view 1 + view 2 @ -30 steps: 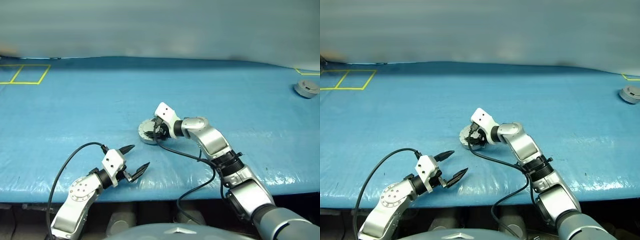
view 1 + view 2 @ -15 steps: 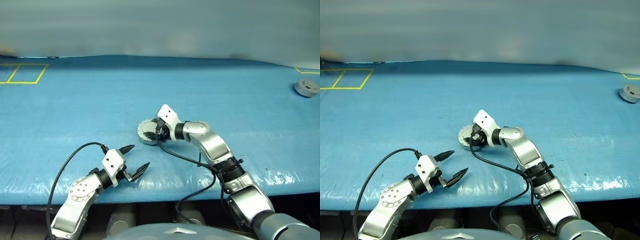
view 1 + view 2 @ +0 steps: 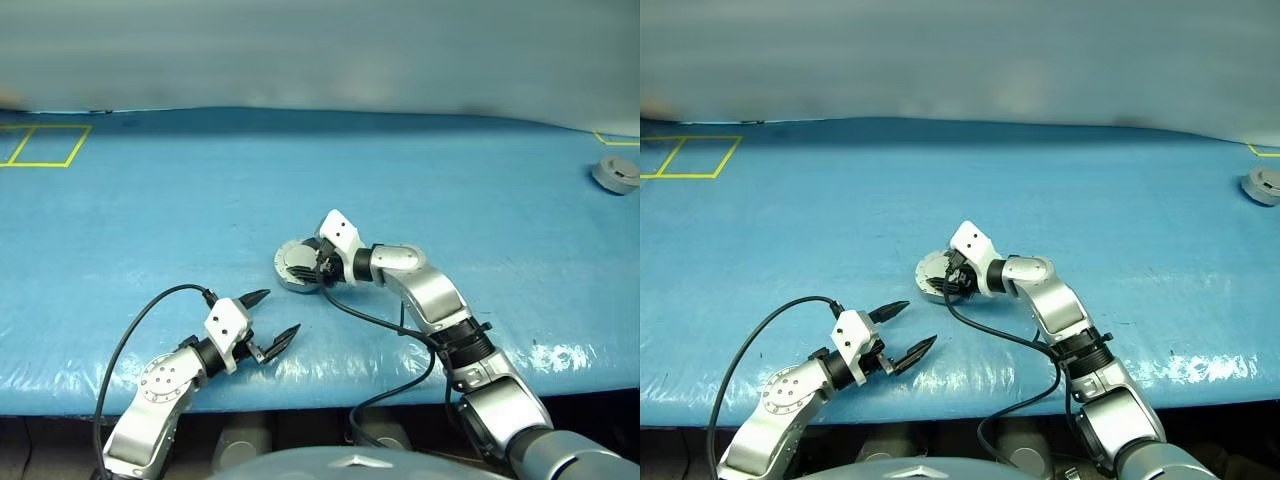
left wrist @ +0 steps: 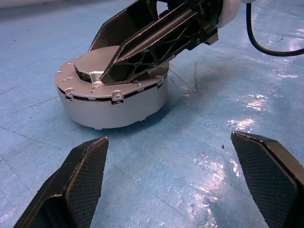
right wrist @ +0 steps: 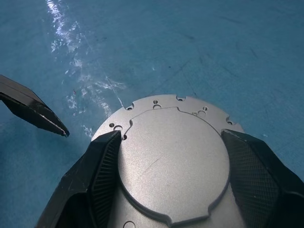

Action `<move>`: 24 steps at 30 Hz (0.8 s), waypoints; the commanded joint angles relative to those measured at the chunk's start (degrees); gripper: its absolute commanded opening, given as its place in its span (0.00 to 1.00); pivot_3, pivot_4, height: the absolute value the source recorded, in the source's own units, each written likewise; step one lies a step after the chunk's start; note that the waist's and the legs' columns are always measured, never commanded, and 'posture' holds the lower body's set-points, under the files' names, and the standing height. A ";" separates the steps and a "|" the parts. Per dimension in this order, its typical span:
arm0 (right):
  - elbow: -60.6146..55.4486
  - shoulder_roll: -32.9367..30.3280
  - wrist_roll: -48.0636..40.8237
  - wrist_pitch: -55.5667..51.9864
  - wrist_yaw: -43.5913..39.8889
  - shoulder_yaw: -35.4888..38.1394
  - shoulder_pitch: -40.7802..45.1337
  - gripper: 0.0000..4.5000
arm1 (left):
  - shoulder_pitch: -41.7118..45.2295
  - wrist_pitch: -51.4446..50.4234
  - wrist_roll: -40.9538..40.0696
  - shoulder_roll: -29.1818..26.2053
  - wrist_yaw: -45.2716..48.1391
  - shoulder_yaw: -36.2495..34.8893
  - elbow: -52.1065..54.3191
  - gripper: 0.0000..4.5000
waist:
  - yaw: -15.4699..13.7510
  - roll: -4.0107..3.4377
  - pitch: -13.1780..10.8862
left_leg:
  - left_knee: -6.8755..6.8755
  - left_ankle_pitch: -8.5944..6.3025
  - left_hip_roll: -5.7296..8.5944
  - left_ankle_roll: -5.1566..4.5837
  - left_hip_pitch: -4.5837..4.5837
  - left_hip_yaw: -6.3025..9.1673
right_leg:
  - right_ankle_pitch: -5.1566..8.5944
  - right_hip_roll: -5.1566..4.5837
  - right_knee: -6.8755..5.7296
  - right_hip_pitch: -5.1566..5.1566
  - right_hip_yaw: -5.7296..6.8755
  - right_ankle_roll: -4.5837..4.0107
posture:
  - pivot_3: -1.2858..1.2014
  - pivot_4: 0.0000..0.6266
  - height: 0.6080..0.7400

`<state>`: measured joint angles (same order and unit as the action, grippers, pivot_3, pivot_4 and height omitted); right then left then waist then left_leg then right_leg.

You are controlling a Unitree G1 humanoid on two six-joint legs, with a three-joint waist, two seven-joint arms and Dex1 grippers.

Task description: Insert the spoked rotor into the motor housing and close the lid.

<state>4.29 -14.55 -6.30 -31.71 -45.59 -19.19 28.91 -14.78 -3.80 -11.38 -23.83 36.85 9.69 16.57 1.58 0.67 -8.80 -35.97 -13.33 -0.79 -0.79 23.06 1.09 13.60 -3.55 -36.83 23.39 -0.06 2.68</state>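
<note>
While the left gripper (image 3: 270, 318) gapes, the right gripper (image 5: 173, 187) straddles the lid (image 5: 173, 161).

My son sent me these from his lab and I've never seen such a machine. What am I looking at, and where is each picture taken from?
It is a humanoid robot with two arms, each ending in a gripper of two black fingers. The two wide pictures come from cameras on its head, looking down over its arms at a table under a blue cover. The two close-ups come from cameras on its wrists.

Near the middle sits a round silver-grey motor housing with its plain lid on top. The right gripper is at it, one finger on each side of the lid. The left gripper waits open near the table's front edge, holding nothing. A small grey round part lies far off to the right, and yellow tape lines mark squares at far left.
</note>
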 commanded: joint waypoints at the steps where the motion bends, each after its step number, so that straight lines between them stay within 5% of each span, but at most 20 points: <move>1: 0.91 0.07 -0.90 -0.89 -1.12 -0.74 -1.28 0.67 | 0.07 0.03 -0.43 0.24 0.24 0.35 1.68 1.00 | -0.01 0.02 -0.01 | 0.00 0.00 0.00 0.00 0.03 0.00 | 0.00 0.00 0.00 -0.01 0.00 0.00 | 0.52 0.24 1.00; 24: 1.15 -0.08 1.36 0.29 -0.48 -2.43 -0.40 0.67 | 0.35 -0.27 -0.28 0.22 0.55 0.24 1.81 1.00 | 0.11 0.03 -0.02 | -0.08 0.01 0.15 0.01 0.14 -0.02 | -0.26 0.16 -0.05 0.01 -0.01 0.25 | 0.52 0.24 1.00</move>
<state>4.05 -14.07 -5.83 -31.11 -45.53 -19.95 28.79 -14.63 -4.50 -11.36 -23.82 37.32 9.71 16.57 1.69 0.69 -8.82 -36.06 -13.32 -0.64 -0.78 23.20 1.07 13.34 -3.40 -36.88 23.40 -0.06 2.93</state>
